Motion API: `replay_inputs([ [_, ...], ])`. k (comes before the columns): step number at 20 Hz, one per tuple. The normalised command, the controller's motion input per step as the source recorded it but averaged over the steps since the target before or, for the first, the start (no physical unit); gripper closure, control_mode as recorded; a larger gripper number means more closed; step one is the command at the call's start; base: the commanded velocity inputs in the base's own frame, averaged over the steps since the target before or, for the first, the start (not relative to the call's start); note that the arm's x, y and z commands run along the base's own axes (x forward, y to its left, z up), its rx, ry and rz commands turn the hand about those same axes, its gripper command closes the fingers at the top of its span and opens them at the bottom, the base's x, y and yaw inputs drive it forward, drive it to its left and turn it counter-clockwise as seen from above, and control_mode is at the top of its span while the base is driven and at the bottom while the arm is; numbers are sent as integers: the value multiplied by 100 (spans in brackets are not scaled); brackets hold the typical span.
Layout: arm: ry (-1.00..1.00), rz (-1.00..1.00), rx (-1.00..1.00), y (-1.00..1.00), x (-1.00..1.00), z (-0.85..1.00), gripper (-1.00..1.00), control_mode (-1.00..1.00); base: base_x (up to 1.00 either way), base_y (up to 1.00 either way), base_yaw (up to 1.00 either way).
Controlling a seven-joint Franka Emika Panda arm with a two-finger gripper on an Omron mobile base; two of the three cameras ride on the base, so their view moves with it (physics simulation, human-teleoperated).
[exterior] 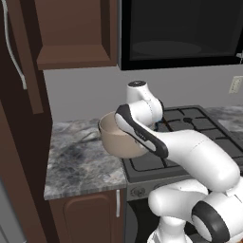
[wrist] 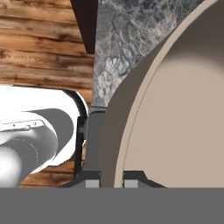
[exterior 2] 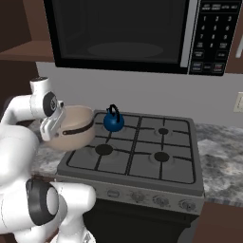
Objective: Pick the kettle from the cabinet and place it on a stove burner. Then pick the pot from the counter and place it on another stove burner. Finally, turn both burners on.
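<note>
In the left base view the arm's forearm covered much of the pot (exterior: pixel 115 137), hiding the gripper and the pot's right side. In the right base view the wrist sat in front of the pot's left side, so the fingers could not be made out there. In the hand view the gripper (wrist: pixel 111 180) was closed on the pot's rim, one tip outside the wall and one inside. The pot hung tilted over the bench (exterior: pixel 76 161), at the stove's left edge. The kettle (exterior 2: pixel 114 121) stood on the far-left stove burner.
</note>
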Motion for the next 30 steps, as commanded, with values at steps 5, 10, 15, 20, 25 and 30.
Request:
replay_inputs([
  [5,0,-13,0,-11,-29,0,100,-100,0,0,0],
  [10,-1,-14,0,-17,-24,1,100,-100,0,0,0],
  [15,-1,-14,0,-19,-14,1,100,-100,0,0,0],
  [20,0,-15,0,-19,-6,0,100,-100,0,0,0],
  [25,0,-14,0,-15,0,0,100,-100,0,0,0],
  [30,-1,-7,0,-12,6,0,100,-100,0,0,0],
])
